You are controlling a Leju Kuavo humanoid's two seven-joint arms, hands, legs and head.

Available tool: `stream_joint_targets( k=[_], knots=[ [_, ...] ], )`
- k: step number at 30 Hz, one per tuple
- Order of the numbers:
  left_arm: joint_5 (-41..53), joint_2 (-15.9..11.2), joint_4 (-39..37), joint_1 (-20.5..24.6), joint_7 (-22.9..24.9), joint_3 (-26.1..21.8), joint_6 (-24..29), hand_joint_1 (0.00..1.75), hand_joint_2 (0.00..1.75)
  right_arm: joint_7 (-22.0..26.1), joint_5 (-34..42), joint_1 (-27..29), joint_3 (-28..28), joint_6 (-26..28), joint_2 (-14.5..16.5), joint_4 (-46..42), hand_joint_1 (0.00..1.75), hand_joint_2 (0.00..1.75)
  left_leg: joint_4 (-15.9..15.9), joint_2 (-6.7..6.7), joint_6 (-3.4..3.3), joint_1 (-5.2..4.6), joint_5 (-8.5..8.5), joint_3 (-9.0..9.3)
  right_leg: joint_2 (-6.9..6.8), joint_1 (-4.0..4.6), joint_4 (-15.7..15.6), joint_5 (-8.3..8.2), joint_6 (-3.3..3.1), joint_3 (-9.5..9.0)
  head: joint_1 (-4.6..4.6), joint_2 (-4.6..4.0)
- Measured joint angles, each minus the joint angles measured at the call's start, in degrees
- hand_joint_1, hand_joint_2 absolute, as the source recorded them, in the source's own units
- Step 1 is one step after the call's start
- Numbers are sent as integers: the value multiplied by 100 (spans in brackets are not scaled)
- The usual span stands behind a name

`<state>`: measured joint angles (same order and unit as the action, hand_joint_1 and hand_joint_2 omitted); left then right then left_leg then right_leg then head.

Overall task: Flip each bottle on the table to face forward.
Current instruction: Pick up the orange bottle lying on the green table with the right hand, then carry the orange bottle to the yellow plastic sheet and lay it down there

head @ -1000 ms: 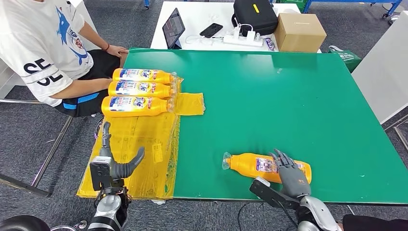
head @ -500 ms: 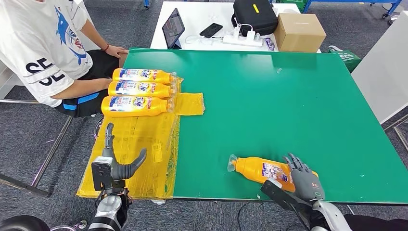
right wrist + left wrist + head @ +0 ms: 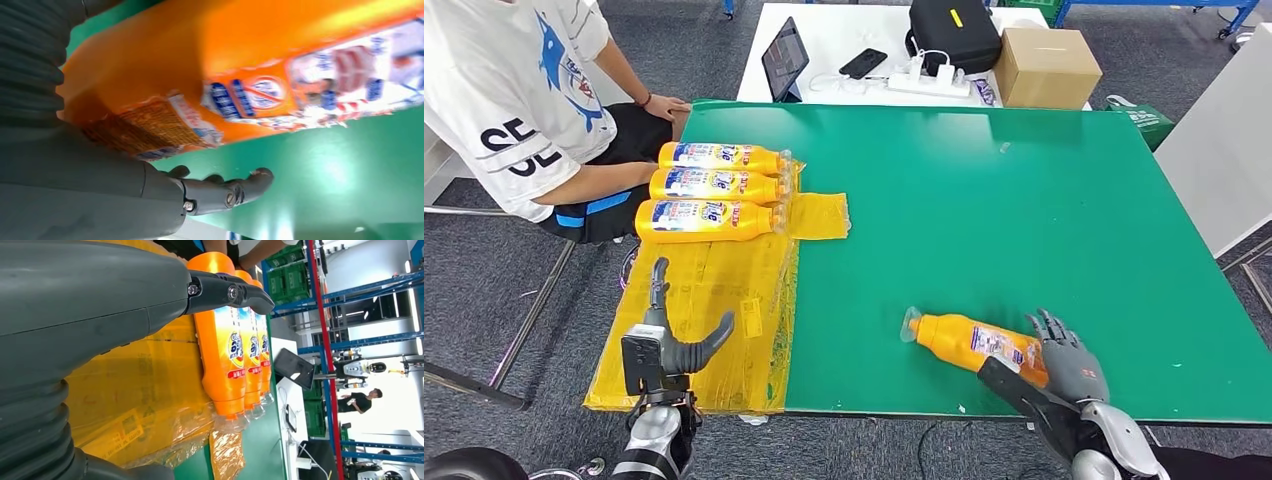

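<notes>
An orange bottle point(image 3: 972, 343) lies on the green table point(image 3: 1024, 200) near its front edge, cap pointing left and slightly away, label up. My right hand point(image 3: 1069, 366) holds its base end, fingers spread over the top; in the right wrist view the bottle point(image 3: 260, 75) lies against the palm with the thumb point(image 3: 225, 192) beneath it. Three more orange bottles point(image 3: 714, 185) lie side by side on a yellow plastic sheet point(image 3: 714, 300) at the table's left, caps to the right. My left hand point(image 3: 669, 340) hovers open over the sheet's front part, short of those bottles point(image 3: 225, 350).
A person in a white T-shirt point(image 3: 514, 90) sits at the table's left side, close to the three bottles. Behind the green table stands a white table point(image 3: 824, 40) with a tablet, phone, black bag point(image 3: 952, 32) and cardboard box point(image 3: 1046, 65).
My right hand has drawn back to the right and toward the front edge with the bottle's base, so the bottle has turned and its cap now points further away. The left hand edged slightly right.
</notes>
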<state>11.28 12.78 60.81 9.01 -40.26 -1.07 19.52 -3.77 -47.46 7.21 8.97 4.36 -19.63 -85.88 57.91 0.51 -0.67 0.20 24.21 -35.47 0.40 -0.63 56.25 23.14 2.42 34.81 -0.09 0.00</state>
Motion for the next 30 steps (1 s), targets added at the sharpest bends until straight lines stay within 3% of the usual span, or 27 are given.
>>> stream_joint_targets(
  k=[4,5,8,9,23,30],
  knots=[
    [-1,3,-52,8,0,-1,-2,0,175,-3,0,-55,-72,-5,26,162,0,175,0,-2,0,0,0,4,0,0,0,-2,1,-2,-1,0],
    [-2,3,-66,13,0,-1,-7,0,175,-3,4,-67,-85,-20,32,188,10,175,0,-4,0,0,0,6,0,0,0,-2,1,-3,-1,0],
    [-14,3,-110,34,0,-2,-27,0,175,5,57,-110,-129,-141,50,262,137,175,0,-7,0,1,0,16,1,1,-1,-2,1,-9,0,0],
    [-21,3,-128,42,0,-2,-30,0,175,17,91,-126,-146,-196,52,290,170,175,0,-8,0,1,1,20,2,2,-1,-2,1,-13,0,0],
    [-107,4,-345,212,0,1,14,0,175,202,506,-191,-245,-477,61,516,175,175,0,-20,-10,2,11,80,10,4,-7,0,1,-68,1,0],
    [-160,5,-396,222,0,21,19,0,175,486,656,-197,-265,-119,228,554,175,175,0,-30,-7,4,14,79,29,11,-5,0,0,-66,1,0]
  ],
)
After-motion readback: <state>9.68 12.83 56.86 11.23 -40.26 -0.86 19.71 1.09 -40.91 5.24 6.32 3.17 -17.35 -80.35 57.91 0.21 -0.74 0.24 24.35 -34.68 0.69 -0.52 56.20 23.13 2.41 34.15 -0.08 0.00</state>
